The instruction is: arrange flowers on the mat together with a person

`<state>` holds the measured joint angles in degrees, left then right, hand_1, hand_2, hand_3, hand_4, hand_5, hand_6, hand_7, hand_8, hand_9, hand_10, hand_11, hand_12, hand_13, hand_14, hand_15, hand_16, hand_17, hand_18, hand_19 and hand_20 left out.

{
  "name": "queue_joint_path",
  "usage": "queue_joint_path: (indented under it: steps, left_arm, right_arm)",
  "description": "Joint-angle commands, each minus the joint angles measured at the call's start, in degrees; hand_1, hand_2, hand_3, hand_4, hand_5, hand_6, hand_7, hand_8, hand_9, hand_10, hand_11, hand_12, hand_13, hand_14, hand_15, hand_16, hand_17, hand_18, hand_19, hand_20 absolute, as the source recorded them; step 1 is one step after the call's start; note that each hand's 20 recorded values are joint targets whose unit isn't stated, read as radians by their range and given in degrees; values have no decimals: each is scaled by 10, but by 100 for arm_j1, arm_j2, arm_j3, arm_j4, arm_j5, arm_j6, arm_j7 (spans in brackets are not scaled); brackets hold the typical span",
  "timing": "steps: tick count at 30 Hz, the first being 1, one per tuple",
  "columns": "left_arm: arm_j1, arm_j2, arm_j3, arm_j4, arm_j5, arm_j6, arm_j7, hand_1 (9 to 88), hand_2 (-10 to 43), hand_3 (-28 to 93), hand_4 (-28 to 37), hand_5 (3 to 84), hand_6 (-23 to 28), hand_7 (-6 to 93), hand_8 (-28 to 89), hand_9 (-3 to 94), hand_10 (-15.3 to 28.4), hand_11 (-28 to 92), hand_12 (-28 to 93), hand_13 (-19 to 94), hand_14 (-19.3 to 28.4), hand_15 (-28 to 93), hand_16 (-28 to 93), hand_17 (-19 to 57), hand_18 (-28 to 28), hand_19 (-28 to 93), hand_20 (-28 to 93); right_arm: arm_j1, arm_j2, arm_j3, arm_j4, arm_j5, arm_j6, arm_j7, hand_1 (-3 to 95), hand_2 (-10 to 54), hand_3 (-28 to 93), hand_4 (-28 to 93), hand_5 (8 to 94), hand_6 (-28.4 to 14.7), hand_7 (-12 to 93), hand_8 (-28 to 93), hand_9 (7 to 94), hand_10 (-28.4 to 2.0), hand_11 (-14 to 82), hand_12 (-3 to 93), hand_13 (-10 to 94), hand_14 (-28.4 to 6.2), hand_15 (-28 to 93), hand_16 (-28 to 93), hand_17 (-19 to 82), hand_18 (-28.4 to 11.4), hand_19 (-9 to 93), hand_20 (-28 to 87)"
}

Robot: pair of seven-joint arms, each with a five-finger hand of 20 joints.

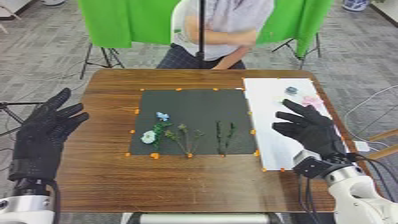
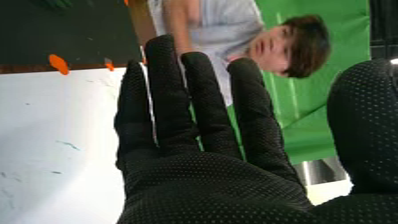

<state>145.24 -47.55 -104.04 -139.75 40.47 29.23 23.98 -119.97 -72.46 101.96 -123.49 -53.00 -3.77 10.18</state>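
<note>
Flowers [image 1: 148,136] and stems [image 1: 220,137] lie on the dark mat [image 1: 178,102]; right of it, a pink flower [image 1: 313,101] seems unplaced. Left hand [image 1: 41,137], right hand [image 1: 313,134]: fingers spread.

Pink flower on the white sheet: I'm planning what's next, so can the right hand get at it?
Probably yes: the open right hand is close to the pink flower, with nothing apparent between them.

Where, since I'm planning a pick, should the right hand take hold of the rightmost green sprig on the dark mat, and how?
I'd pinch the sprig crosswise near mid-length, the right hand coming down from the right: it lies long and thin on the mat, with a neighbouring stem close on its left.
</note>
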Motion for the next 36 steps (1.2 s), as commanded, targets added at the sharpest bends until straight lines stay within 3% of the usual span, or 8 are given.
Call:
queue_joint_path:
  steps: [1,9,13,16,19,22,31,36]
  left_arm:
    - [39,35,37,51,-28,67,21,196,97,770,-283,348,67,133,-106,334,199,270,82,226,269,557,-126,-104,212,501,87]
    - [65,43,92,57,-86,136,27,198,92,772,-283,348,67,133,-107,334,199,272,82,226,269,558,-125,-104,211,501,85]
    - [85,38,96,51,-67,150,46,201,92,771,-283,348,68,133,-106,333,199,272,81,226,269,557,-125,-104,211,501,85]
    - [101,39,97,34,-64,183,72,202,92,769,-283,348,68,133,-106,333,199,272,82,226,268,557,-125,-104,211,502,85]
    - [101,20,95,29,-61,155,42,202,91,770,-283,348,69,135,-106,333,199,274,82,226,269,557,-125,-104,211,502,85]
    - [133,48,98,11,-68,198,97,203,91,770,-283,348,69,136,-106,333,200,275,82,226,269,558,-125,-104,211,502,84]
    - [37,58,125,9,-36,175,20,205,90,770,-283,349,71,139,-106,333,200,276,82,226,269,558,-125,-104,211,502,84]
    - [0,36,139,11,-19,158,-1,206,89,770,-283,349,72,141,-106,333,200,277,82,227,268,558,-126,-104,211,502,83]
  right_arm:
    - [9,175,79,4,-126,158,-104,233,43,712,-273,460,-22,133,-110,479,-170,148,145,399,-184,460,91,103,-198,544,163]
    - [175,647,116,2,-857,726,-10,241,45,710,-272,463,-22,136,-112,479,-170,151,144,414,-180,494,93,112,-198,560,167]
    - [312,1054,10,-15,-2146,1478,396,247,44,708,-270,466,-23,137,-112,479,-172,155,144,441,-178,545,92,135,-198,597,176]
    - [411,1279,11,45,-3219,1592,796,254,42,702,-270,470,-23,139,-114,481,-174,159,144,462,-172,583,87,153,-199,632,181]
    - [780,1684,-411,150,-4493,1893,1690,256,40,679,-271,475,-25,137,-113,488,-175,165,144,485,-175,618,85,186,-206,666,178]
    - [908,1884,-584,267,-5306,1858,2128,258,35,677,-266,480,-24,138,-112,492,-176,167,143,501,-172,630,82,200,-207,679,173]
    - [1703,2427,-1446,955,-7361,1472,3454,272,21,682,-255,479,-24,135,-112,483,-182,156,141,528,-159,649,76,226,-207,717,134]
    - [1955,2557,-1758,1315,-8173,632,3821,280,10,691,-254,475,-23,132,-111,479,-184,151,142,535,-152,657,76,235,-207,734,122]
